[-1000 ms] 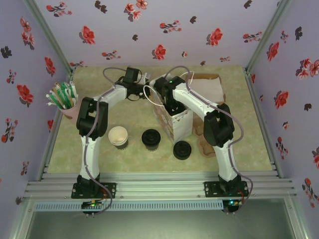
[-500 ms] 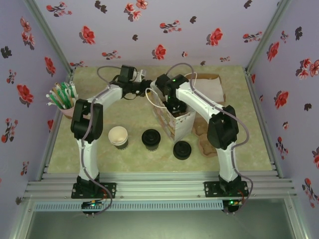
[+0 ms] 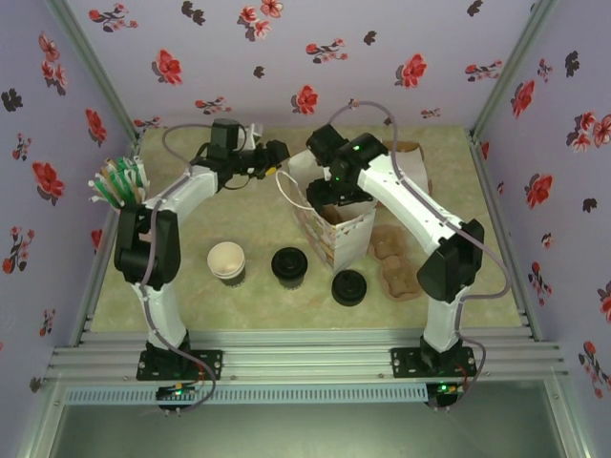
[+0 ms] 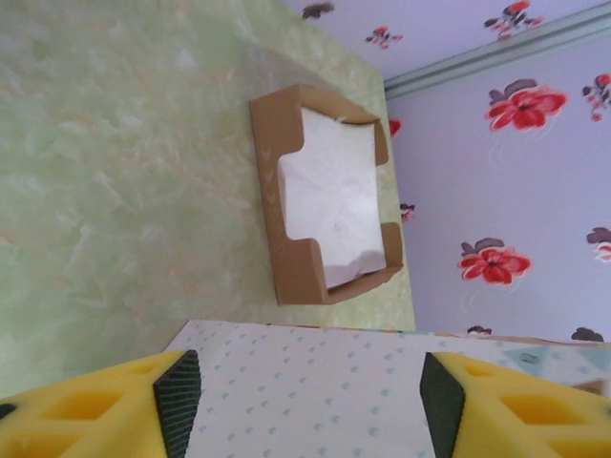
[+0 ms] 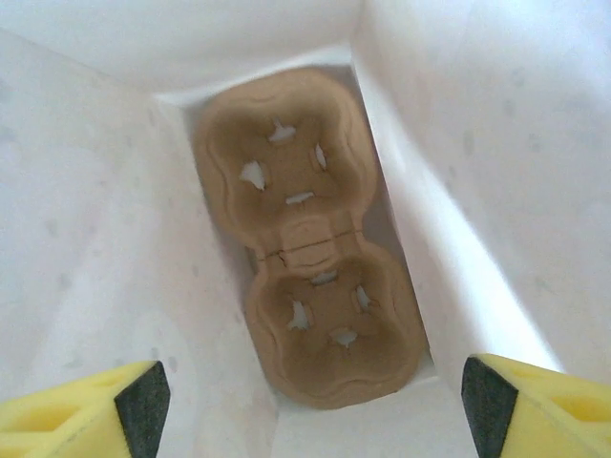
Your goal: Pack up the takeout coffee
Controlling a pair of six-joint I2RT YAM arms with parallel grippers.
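paper bag (image 4: 315, 382) cut off at the bottom edge, napkin box (image 3: 417, 162) partly behind the right arm (image 3: 410, 205)

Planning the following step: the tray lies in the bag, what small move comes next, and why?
Probably lift the right gripper clear of the bag: its jaws are open, the tray lies flat inside, and the lidded cup stands outside.

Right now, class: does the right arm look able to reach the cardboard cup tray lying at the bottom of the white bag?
Probably yes. The right end effector hangs open directly above the bag's open mouth, and nothing lies on the cup tray or between the two. The bag's narrow walls may crowd it.
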